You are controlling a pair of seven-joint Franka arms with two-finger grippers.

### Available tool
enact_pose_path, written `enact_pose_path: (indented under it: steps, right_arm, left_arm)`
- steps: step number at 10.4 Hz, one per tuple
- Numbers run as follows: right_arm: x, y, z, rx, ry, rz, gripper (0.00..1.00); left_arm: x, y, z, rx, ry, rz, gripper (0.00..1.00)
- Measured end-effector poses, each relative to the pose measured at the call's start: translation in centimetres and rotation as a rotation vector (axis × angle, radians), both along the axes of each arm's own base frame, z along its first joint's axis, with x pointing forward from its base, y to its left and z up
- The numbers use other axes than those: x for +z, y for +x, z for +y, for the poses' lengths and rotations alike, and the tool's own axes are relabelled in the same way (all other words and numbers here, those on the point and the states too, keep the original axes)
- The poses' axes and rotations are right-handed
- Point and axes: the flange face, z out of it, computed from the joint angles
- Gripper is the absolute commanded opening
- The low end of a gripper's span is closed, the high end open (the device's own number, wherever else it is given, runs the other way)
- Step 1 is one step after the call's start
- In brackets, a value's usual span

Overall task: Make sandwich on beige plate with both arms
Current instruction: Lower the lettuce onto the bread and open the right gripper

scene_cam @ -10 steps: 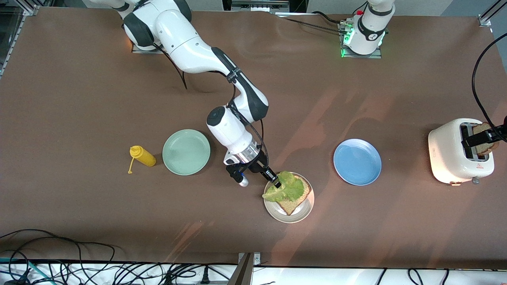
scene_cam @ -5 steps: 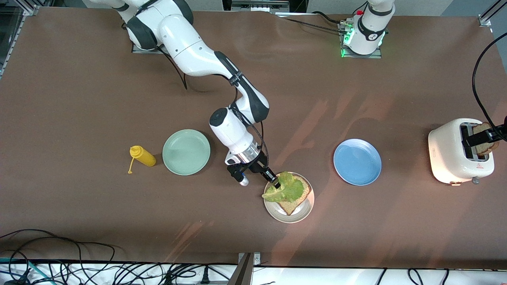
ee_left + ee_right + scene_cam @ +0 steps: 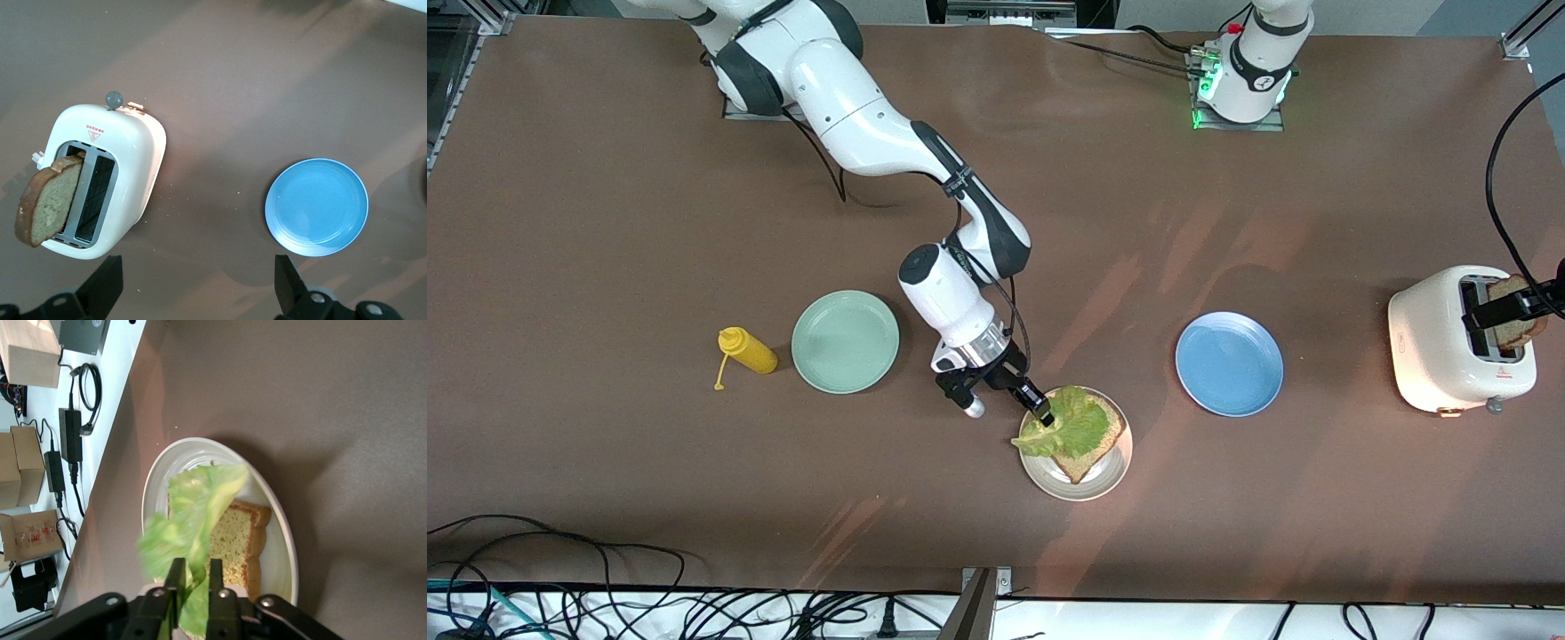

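Lettuce: a ruffled green lettuce leaf point(image 3: 1069, 427) lies draped over a bread slice point(image 3: 1089, 447) on the beige plate point(image 3: 1116, 473); one end of the leaf hangs past the plate rim toward the right arm's end of the bench.
Beige plate: sits on the brown bench point(image 3: 605, 222), nearer the front camera than the two other plates and between them along the bench.
Right tool point(image 3: 1043, 412): low over the beige plate's edge, its two fingers point(image 3: 175, 583) still close but opening, letting go of the lettuce leaf's edge, as the right wrist view shows.
Left tool point(image 3: 199, 287): up in the air over the toaster's end of the bench, fingers point(image 3: 107, 283) spread wide with nothing between them; this arm waits.
Toaster point(image 3: 1440, 342): white, at the left arm's end of the bench, with a second bread slice point(image 3: 47, 203) standing up out of one slot, tilted.
Blue plate point(image 3: 1229, 363): bare, between the beige plate and the toaster, farther from the front camera than the beige plate.
Mint-green plate point(image 3: 845, 341): bare, toward the right arm's end of the bench, well apart from the beige plate.
Yellow bottle point(image 3: 749, 350): lies on its side just beside the mint-green plate, cap dangling on its strap.
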Motion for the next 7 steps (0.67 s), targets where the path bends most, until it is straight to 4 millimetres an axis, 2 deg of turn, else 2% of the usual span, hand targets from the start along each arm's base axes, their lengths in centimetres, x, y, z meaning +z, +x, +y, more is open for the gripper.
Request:
enact_pose_path:
  steps: [7]
  right_arm:
    - [0.28,-0.2,0.39,0.021,-0.007,-0.016,1.0]
  left_arm:
    - [0.15,-0.03,-0.08,-0.001,0.001,-0.002,1.0]
